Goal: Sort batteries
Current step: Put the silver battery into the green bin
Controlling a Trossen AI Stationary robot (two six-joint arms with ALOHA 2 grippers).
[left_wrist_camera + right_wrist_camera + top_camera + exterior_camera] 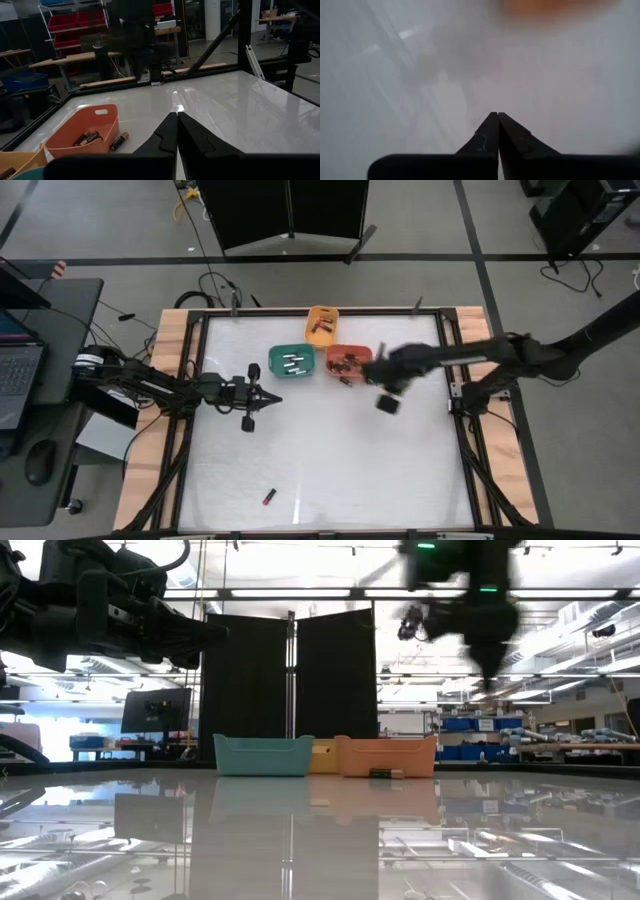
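Three small bins stand together at the table's far side: yellow (322, 325), green (291, 361) and orange (348, 360), each with batteries inside. One dark battery (346, 381) lies on the table against the orange bin's near wall, also seen in the left wrist view (119, 141). A red battery (269, 497) lies alone by the near edge. My left gripper (177, 117) is shut and hovers left of the bins, pointing right. My right gripper (498, 116) is shut and blurred, raised above the table just right of the orange bin (560, 5). Neither holds anything.
The table's white top (330, 460) stretches bare from the bins to the near edge, apart from the red battery. A black frame rail (452, 380) runs along the right side. A desk with a laptop (20, 370) stands left of the table.
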